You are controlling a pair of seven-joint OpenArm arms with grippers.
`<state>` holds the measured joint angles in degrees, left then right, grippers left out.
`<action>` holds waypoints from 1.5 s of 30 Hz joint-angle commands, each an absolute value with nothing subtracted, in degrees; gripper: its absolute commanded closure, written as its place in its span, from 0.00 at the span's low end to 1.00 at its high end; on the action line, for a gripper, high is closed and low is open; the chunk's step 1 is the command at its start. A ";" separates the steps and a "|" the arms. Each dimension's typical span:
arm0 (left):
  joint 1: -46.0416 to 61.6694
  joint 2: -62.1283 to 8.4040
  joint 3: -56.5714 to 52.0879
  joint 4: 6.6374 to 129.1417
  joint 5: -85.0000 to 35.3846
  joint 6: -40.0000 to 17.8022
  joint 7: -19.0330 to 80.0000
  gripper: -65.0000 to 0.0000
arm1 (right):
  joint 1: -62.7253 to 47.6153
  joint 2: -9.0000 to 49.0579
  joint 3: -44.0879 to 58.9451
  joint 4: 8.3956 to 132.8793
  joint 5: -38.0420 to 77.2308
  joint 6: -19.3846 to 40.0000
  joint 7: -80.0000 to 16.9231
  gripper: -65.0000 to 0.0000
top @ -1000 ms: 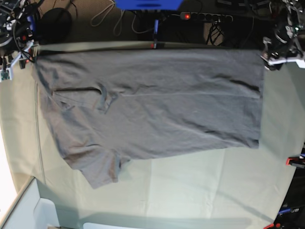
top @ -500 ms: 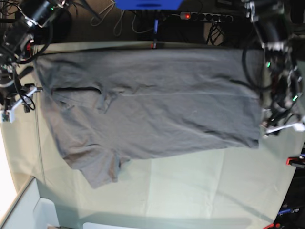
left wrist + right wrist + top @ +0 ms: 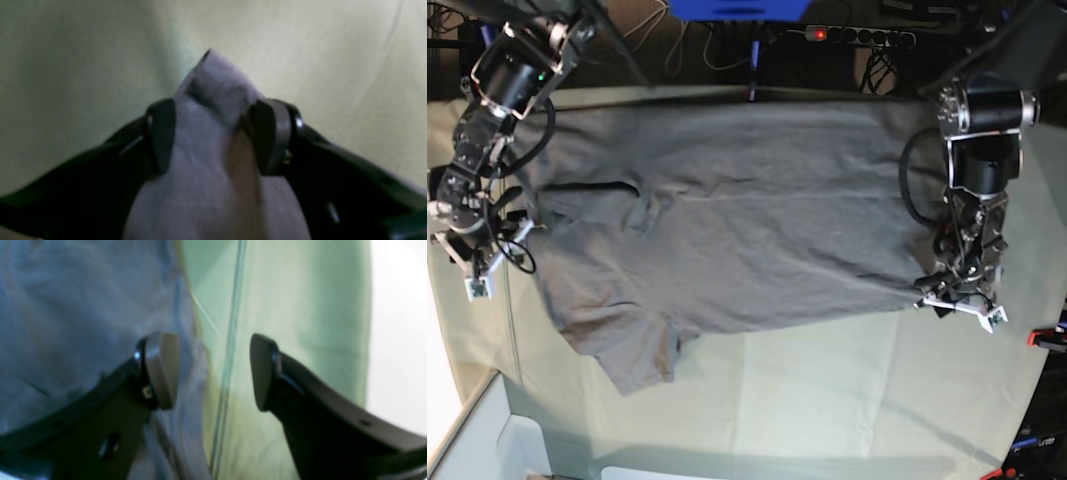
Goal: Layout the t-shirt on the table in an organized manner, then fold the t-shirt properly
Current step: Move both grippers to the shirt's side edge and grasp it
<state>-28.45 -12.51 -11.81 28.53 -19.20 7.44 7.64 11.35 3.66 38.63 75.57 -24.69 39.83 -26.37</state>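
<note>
We are straddling the t-shirt's hem corner with our left gripper, jaws apart, unclamped; our right gripper is gaping at its sleeve edge, ready for folding.

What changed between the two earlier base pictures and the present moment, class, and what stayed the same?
Both arms swung in from the table's far corners toward the near side. The left end effector now sits at the t-shirt hem corner, cloth between its fingers. The right end effector reached the shoulder edge, open. The shirt's hem corner has pulled in slightly; otherwise shirt and table are unchanged.
</note>
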 commanded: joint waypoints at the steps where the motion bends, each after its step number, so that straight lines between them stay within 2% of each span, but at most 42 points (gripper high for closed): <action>1: -30.29 -13.23 -12.00 28.97 -18.42 7.16 5.93 0.44 | 12.70 5.14 38.64 76.00 -24.31 40.00 -25.36 0.47; 9: -29.85 -13.23 -12.00 28.35 -12.35 7.16 4.53 0.45 | 18.15 6.81 38.64 66.59 -24.22 40.00 -25.19 0.47; 12: -29.85 -14.81 -12.26 24.75 -12.53 7.08 4.44 0.45 | 21.23 7.96 38.55 60.88 -24.22 40.00 -25.10 0.47; 16: -29.85 -15.69 -12.00 22.37 -12.62 7.08 4.35 0.45 | 24.48 9.01 36.09 54.02 -24.22 40.00 -21.41 0.47; 19: -29.14 -15.78 -12.00 22.20 -12.26 7.08 4.35 0.51 | 25.19 10.24 33.27 50.15 -24.22 40.00 -16.92 0.47; 23: -28.62 -15.60 -12.00 22.37 -12.18 6.90 4.35 0.64 | 27.12 11.03 31.16 43.21 -24.22 40.00 -9.19 0.47; 29: -28.44 -14.73 -12.00 22.02 -12.18 1.80 4.44 0.72 | 30.55 14.02 30.99 30.90 -24.22 40.00 -0.57 0.47; 37: -27.38 -14.37 -12.00 22.02 -12.09 1.80 4.53 0.73 | 30.90 14.99 31.16 29.41 -24.04 40.00 5.85 0.47; 45: -27.30 -14.29 -12.00 22.20 -12.09 1.80 4.53 0.73 | 30.55 14.90 30.99 29.05 -24.13 27.47 6.64 0.47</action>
